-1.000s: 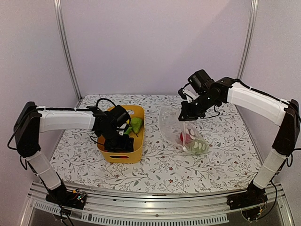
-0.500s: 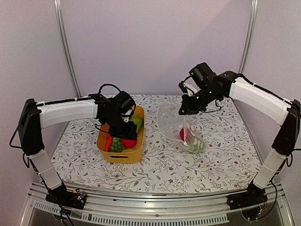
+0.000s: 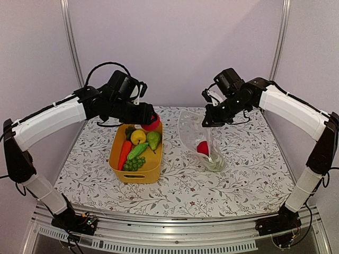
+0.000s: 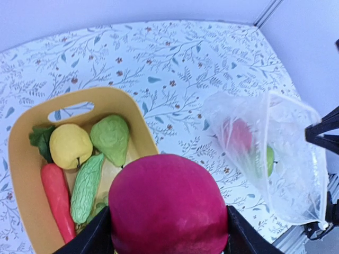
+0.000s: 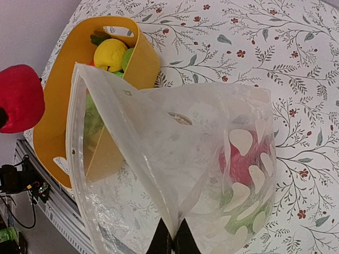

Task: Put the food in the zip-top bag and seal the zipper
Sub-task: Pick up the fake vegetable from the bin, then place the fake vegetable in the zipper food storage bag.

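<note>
My left gripper (image 3: 150, 123) is shut on a round red food piece (image 4: 168, 203) and holds it in the air above the far right corner of the yellow tub (image 3: 153, 170). In the tub lie an orange carrot (image 3: 124, 153), a yellow piece (image 3: 138, 137), a green cucumber (image 3: 137, 151), a green bumpy cluster (image 3: 133, 163) and a green pear-like piece (image 3: 153, 139). My right gripper (image 3: 208, 120) is shut on the top edge of the clear dotted zip-top bag (image 3: 204, 145) and holds it hanging with its mouth open. A red piece (image 3: 202, 148) and a green piece (image 5: 241, 225) sit inside the bag.
The tub stands left of centre on the flowered tablecloth (image 3: 212, 185). The bag hangs to its right, its bottom on the cloth. Walls close the back and sides. The metal front rail (image 3: 169, 233) runs along the near edge.
My left gripper has risen out of the tub with the red piece and moved up and to the right. The right gripper has raised the bag a little.
</note>
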Robot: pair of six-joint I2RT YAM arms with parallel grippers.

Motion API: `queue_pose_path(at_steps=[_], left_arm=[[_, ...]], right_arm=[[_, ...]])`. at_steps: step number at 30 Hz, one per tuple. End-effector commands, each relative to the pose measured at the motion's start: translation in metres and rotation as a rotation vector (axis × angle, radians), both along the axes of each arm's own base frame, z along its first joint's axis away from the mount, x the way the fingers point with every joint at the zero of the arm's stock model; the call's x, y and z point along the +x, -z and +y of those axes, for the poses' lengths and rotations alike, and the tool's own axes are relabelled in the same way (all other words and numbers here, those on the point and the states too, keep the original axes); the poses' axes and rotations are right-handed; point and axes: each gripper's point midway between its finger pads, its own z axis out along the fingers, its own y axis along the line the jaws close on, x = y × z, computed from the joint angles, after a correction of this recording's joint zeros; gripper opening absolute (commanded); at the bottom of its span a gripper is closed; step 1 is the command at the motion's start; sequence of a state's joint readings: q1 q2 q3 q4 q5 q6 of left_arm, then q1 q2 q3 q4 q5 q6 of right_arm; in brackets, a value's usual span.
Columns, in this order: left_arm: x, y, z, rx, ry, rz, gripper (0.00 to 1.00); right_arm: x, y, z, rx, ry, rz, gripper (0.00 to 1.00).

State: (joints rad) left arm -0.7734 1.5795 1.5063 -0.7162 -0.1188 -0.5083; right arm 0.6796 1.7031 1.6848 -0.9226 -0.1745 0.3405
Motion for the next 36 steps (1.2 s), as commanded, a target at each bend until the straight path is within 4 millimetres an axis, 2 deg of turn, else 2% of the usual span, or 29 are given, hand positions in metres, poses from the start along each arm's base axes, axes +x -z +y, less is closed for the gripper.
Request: queue_pose_path(at_steps=[1, 7, 11, 14, 18, 28, 36], left_arm=[[0.004, -0.070, -0.030, -0.164, 0.069, -0.237, 0.49], [-0.003, -0.105, -0.072, -0.267, 0.163, -0.348, 0.48], [-0.015, -0.114, -0.108, -0.293, 0.266, -0.385, 0.48], [-0.028, -0.108, -0.134, -0.277, 0.347, -0.385, 0.48], [-0.040, -0.093, -0.154, -0.217, 0.416, -0.377, 0.48], [-0.064, -0.054, -0.161, -0.143, 0.506, -0.291, 0.47], [-0.062, -0.030, -0.173, -0.104, 0.510, -0.229, 0.45]], right_arm=[[0.003, -0.009, 0.002, 0.014, 0.005, -0.008, 0.00], [0.005, -0.010, 0.004, 0.034, 0.012, -0.011, 0.00], [0.006, -0.012, 0.007, 0.048, 0.010, -0.011, 0.00], [0.006, -0.012, 0.008, 0.051, 0.010, -0.010, 0.00], [0.005, -0.013, 0.008, 0.057, 0.012, -0.007, 0.00], [0.003, -0.018, 0.004, 0.073, 0.034, -0.007, 0.00], [0.001, -0.022, 0.004, 0.093, 0.047, -0.012, 0.00]])
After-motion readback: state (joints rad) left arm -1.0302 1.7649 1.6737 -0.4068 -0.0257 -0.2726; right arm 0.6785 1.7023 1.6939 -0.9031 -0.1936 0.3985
